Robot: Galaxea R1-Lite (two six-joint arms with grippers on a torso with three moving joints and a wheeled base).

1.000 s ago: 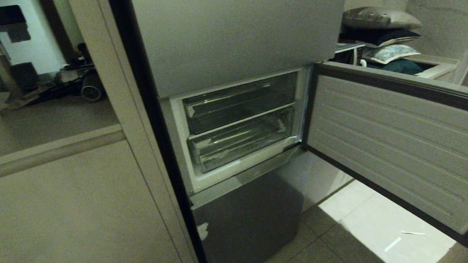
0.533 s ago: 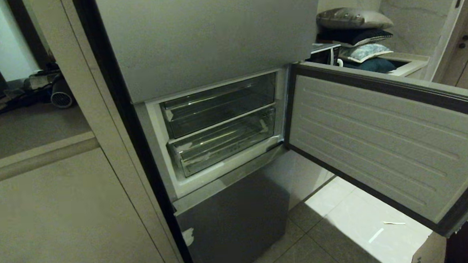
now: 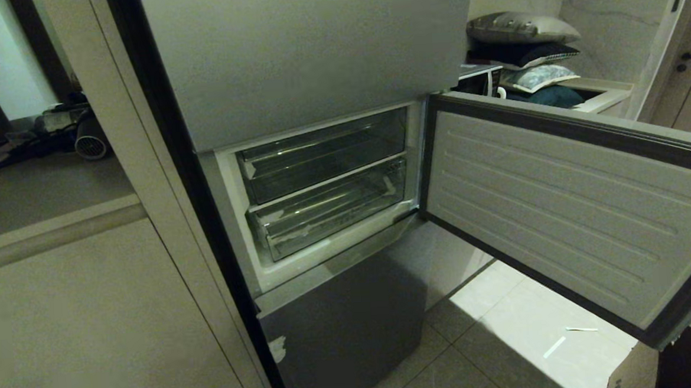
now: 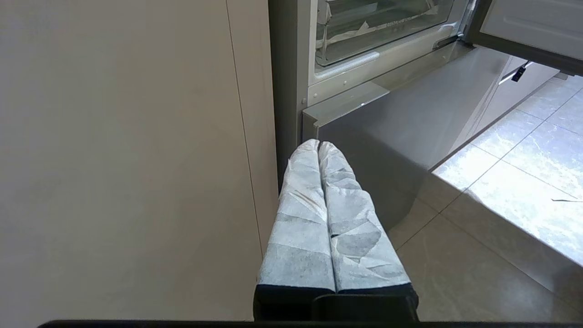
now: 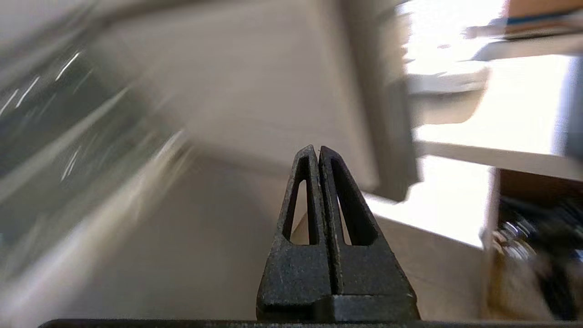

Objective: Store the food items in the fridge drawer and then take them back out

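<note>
The fridge's middle door (image 3: 565, 218) stands swung open over a pale tiled floor (image 3: 524, 332), baring two clear drawers; the lower fridge drawer (image 3: 329, 215) sits pushed in. Cushions (image 3: 520, 28) are stacked behind. The left gripper (image 4: 319, 145) and right gripper (image 5: 318, 149) are both closed and empty.

The right pincer (image 5: 319, 150) fills the near middle of the right wrist view, its two black fingers (image 5: 305, 200) pressed together along their whole length, each with a long slot cut through it, and nothing between them. Everything beyond it is smeared by motion. Past the tips stands the pale inner panel of the open fridge door (image 5: 273, 82), edged by a dark seal. To one side run glinting streaks of clear plastic, too blurred to tell apart. To the other, bright floor (image 5: 455, 200) and a dark cluttered corner.
</note>
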